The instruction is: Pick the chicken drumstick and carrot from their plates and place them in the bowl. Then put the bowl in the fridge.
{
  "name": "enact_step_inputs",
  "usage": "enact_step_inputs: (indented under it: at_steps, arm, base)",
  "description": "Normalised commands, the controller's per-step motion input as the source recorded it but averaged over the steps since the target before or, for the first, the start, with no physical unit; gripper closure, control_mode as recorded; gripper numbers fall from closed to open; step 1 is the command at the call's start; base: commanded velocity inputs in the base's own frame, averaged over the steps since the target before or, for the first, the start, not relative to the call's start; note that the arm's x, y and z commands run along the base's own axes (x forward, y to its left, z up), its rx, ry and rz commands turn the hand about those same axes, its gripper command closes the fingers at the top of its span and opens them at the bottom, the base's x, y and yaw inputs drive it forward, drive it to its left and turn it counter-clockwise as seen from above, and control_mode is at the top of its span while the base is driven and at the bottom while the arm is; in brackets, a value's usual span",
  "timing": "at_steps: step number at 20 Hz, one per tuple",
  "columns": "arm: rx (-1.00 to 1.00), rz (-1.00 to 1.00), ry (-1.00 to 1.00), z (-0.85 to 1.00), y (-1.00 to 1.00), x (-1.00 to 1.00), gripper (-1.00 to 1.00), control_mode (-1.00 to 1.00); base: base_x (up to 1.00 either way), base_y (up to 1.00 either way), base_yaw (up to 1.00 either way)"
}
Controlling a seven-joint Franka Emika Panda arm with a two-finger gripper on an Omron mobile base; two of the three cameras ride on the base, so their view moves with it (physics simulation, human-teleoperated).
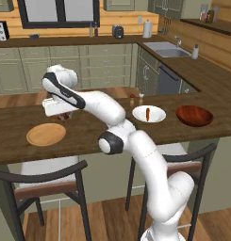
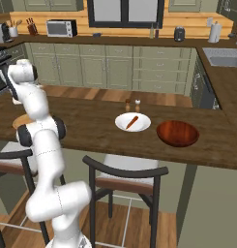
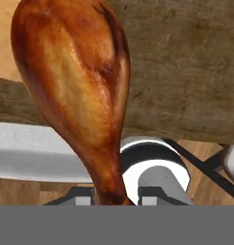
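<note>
hand view: claw [image 3: 109, 198] grips chicken drumstick [image 3: 75, 91] | base views: carrot [image 1: 148, 113] on plate

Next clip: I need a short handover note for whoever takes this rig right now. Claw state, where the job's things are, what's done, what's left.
Claw: shut on the chicken drumstick, lifted off the wooden plate, which sits bare on the counter.
Carrot: lying on the white plate.
Bowl: on the counter beside the white plate, nothing in it.
Done: drumstick picked.
Left: drop drumstick in bowl, move carrot to bowl, put bowl in fridge.
</note>
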Motion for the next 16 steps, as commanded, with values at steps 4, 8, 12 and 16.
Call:
enact_step_inputs:
  at_steps: [4, 8, 12, 16]
  arm:
    - [0.19, -0.14, 0.00, 0.16, -1.00, -0.72, 1.00, -1.00]
    - [0.10, -0.11, -0.14, 0.02, -1.00, -0.96, 1.00, -1.00]
    - [0.00, -0.01, -0.47, -0.19, -1.00, -1.00, 1.00, -1.00]
    - [0.06, 0.00, -0.57, -0.34, -1.00, -1.00, 1.00, -1.00]
  base:
    - [0.00, 0.00, 0.00]
    - [0.00, 0.00, 0.00]
    - [0.00, 0.00, 0.00]
    - [0.00, 0.00, 0.00]
